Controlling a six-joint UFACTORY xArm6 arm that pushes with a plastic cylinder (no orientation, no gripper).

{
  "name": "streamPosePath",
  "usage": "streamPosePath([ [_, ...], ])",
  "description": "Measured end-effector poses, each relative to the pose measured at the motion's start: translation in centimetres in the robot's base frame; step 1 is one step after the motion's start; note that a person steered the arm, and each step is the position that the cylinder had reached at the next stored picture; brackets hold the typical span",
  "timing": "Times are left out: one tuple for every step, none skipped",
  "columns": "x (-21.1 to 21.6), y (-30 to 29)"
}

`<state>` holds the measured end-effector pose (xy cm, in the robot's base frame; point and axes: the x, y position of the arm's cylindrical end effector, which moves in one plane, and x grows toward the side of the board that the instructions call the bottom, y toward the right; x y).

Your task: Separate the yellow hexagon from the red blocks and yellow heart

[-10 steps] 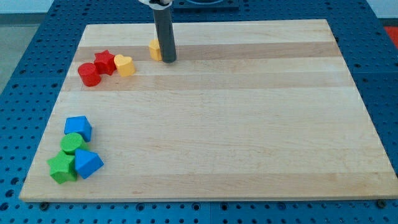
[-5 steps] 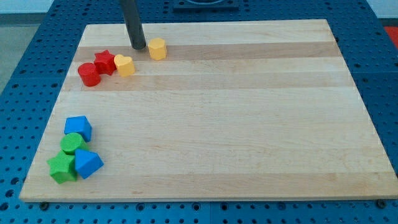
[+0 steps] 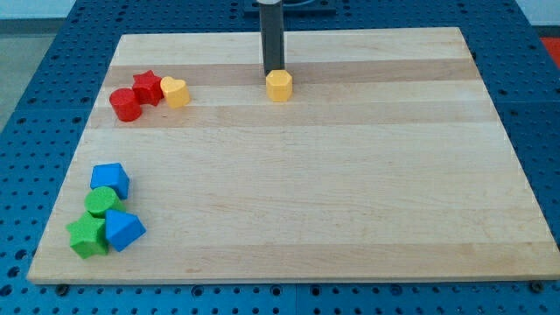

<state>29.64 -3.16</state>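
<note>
Sliding right, the yellow hexagon (image 3: 278,86) now sits near the counter's (image 3: 350,192) top centre, well apart from the red star (image 3: 147,87), red cylinder (image 3: 125,104) and yellow heart (image 3: 175,91), which stay clustered at approx 10 o'clock on the board. My tip (image 3: 273,73) stands at the hexagon's 12 o'clock, just behind it and prob touching, though the contact is hidden by the block itself.

What changed: half a sec ago the hexagon lay just beside the heart, w/ the rod at its 9 o'clock side. Now the block has travelled toward 3 o'clock, opening a wide gap. A sec ago the rod was on the hexagon's opposite side, at 3 o'clock, so it went round the block before pushing. The red pair and heart haven't shifted in any frame.

Meaning for the task: separation looks largely done, in my judgement; a further nudge would only widen the margin.

Claw: none on this rig, only the rod, so no open/closed state to tell.

Blue and green blocks (image 3: 105,219) at 8 o'clock are unmoved and irrelevant.
</note>
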Motion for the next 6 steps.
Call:
streamPosePath([
  [0.0,-1.9],
  [-0.2,-3.6],
  [5.3,-2.7],
  [5.4,-2.7],
  [5.4,-2.7],
  [4.9,0.1],
])
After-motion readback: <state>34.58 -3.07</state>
